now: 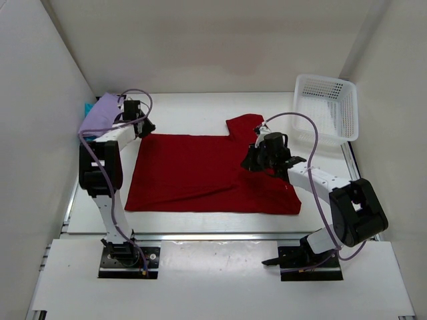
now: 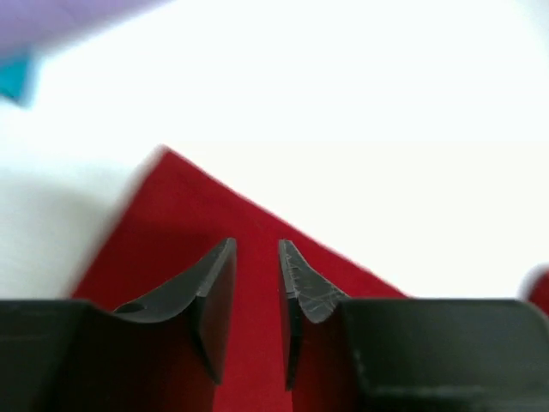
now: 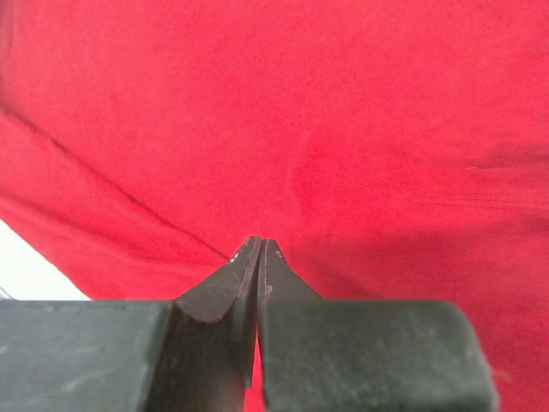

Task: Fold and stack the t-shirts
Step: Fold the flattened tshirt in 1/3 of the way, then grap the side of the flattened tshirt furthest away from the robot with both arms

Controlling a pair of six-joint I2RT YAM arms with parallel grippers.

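Observation:
A deep red t-shirt [image 1: 193, 170] lies spread flat across the middle of the table, with one sleeve [image 1: 245, 124] pointing to the back. My left gripper [image 1: 145, 127] hovers over its far left corner [image 2: 163, 223]. The jaws of the left gripper [image 2: 257, 245] stand a little apart, and only flat red cloth shows in the gap. My right gripper [image 1: 252, 160] rests low over the shirt's right part [image 3: 343, 129]. The right gripper [image 3: 260, 241] is shut tip to tip, with no cloth seen pinched. A lavender t-shirt [image 1: 101, 112] [image 2: 60, 17] lies on a teal t-shirt [image 1: 87, 107] [image 2: 15, 79] at the far left.
A white lattice basket [image 1: 327, 107] stands at the back right, beyond the red shirt's sleeve. White walls close in the table on the left, back and right. Bare white tabletop [image 2: 369, 129] lies behind the red shirt's far edge.

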